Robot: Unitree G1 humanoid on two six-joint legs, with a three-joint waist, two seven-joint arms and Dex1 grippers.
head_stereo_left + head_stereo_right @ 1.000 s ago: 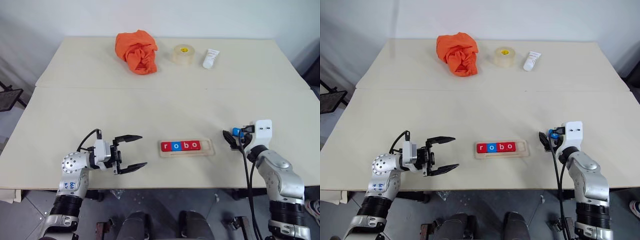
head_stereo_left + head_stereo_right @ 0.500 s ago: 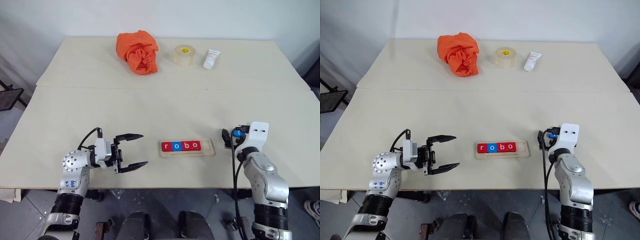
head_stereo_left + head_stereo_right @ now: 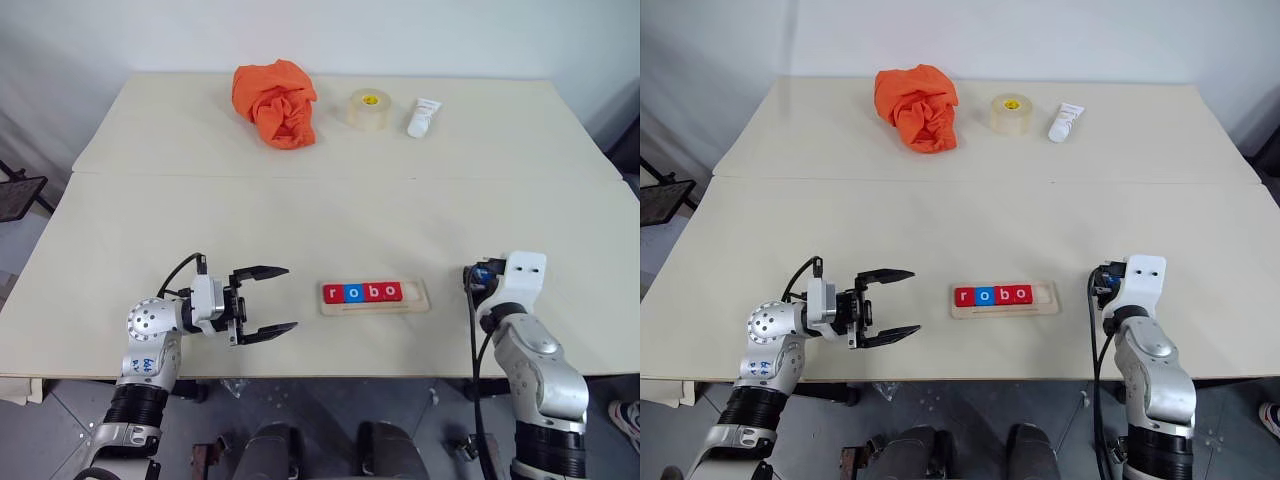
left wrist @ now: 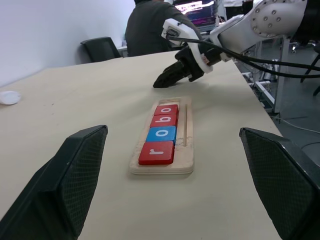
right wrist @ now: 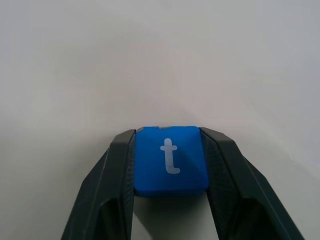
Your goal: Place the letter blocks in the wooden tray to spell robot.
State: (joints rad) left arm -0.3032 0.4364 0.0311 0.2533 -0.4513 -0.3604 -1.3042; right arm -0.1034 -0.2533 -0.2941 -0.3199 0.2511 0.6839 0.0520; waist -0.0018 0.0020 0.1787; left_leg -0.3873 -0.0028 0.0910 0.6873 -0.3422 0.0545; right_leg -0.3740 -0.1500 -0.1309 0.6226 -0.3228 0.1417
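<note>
The wooden tray (image 3: 418,296) lies near the table's front edge with letter blocks (image 3: 361,292) in it: red r, blue o, red b, red o, read left to right. Its right end is bare wood. The left wrist view sees the same tray (image 4: 188,145) and blocks (image 4: 161,131) lengthwise. A blue block with a white t (image 5: 170,159) sits on the table between my right gripper's fingers (image 5: 122,165), and the right gripper (image 5: 168,134) is shut on it. That right gripper (image 3: 472,277) is right of the tray. My left gripper (image 3: 262,300) stands open left of the tray, holding nothing.
An orange cloth (image 3: 274,90), a tape roll (image 3: 367,108) and a white tube (image 3: 422,117) lie along the table's far side. A seam crosses the table between them and the tray. A seated person (image 4: 150,30) shows behind the table in the left wrist view.
My right hand has turned and drawn a little toward the table's front edge, and its fingers look less spread. The left arm and the tray have stayed put.
</note>
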